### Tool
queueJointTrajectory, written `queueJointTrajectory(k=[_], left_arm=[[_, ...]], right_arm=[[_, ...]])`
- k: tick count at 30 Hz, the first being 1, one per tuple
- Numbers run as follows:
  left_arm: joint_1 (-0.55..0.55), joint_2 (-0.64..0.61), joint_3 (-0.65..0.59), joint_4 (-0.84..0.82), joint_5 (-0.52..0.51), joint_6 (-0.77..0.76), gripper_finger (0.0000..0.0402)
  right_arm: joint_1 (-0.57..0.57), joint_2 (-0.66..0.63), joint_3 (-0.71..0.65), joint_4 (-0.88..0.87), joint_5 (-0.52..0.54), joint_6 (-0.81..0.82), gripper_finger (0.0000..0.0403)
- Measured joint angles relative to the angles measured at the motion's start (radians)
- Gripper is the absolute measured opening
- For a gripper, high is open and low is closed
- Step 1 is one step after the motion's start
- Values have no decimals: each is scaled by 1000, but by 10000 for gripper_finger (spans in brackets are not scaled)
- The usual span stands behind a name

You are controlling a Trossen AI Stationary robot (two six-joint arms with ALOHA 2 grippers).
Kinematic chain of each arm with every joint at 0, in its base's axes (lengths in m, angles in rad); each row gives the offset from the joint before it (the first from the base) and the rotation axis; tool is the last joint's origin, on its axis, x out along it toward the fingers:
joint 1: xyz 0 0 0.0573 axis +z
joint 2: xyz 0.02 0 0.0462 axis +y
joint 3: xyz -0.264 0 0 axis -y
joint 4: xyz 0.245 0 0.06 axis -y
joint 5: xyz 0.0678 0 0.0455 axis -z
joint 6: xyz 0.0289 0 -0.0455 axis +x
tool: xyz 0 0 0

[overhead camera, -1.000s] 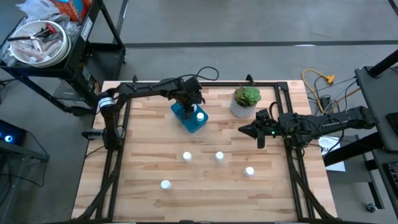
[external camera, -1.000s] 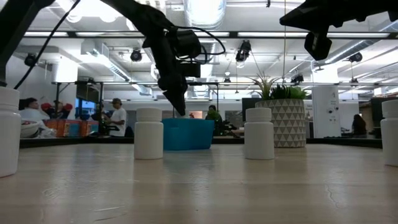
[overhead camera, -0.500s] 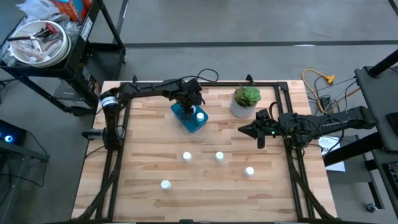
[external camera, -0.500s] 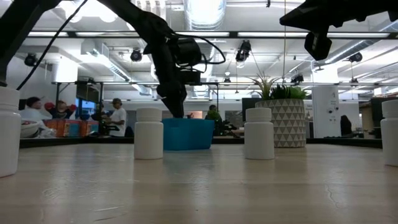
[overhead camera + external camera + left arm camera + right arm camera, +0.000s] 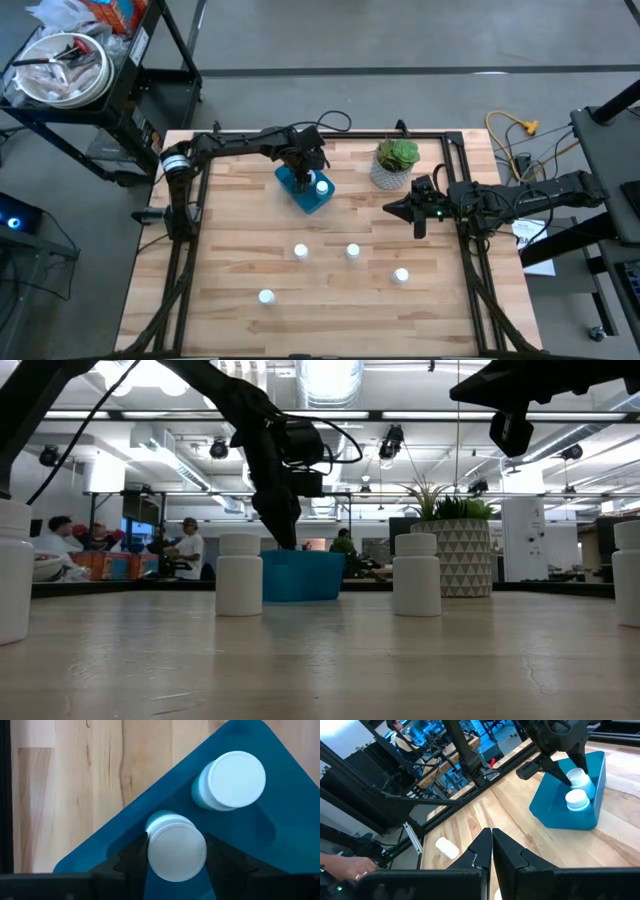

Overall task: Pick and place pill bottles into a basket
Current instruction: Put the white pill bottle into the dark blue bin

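Note:
The blue basket (image 5: 304, 196) stands on the table's far middle part, with one white pill bottle (image 5: 322, 186) upright in it. My left gripper (image 5: 302, 176) reaches down into the basket (image 5: 280, 840), shut on a second pill bottle (image 5: 176, 851) that sits between its fingers (image 5: 131, 857) beside the first (image 5: 230, 780). Loose pill bottles stand on the table (image 5: 300, 252) (image 5: 352, 251) (image 5: 401, 275) (image 5: 266, 296). My right gripper (image 5: 418, 216) hovers shut over the right side, holding nothing.
A white pot with a green plant (image 5: 396, 163) stands just right of the basket. In the low view two of the bottles (image 5: 240, 573) (image 5: 416, 573) stand in front of the basket (image 5: 300, 575). Black frame rails run along the table's edges (image 5: 190, 240).
My left gripper has straightened and dropped slightly into the basket with its bottle. The right arm has not moved.

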State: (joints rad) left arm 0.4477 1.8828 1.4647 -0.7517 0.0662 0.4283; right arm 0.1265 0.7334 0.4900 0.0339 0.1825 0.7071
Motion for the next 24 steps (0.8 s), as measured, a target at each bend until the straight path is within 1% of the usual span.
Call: queueJointTrajectory(k=[6, 10, 18, 24], left_arm=[[0, 0, 0, -27, 9, -1, 185], [0, 0, 1, -27, 10, -1, 197], [5, -6, 27, -39, 11, -1, 201], [6, -25, 50, -79, 11, 5, 201]], right_arm=[[0, 0, 0, 0, 0, 0, 8], [0, 0, 0, 0, 0, 0, 8], [0, 0, 0, 0, 0, 0, 8], [0, 0, 0, 0, 0, 0, 8]])
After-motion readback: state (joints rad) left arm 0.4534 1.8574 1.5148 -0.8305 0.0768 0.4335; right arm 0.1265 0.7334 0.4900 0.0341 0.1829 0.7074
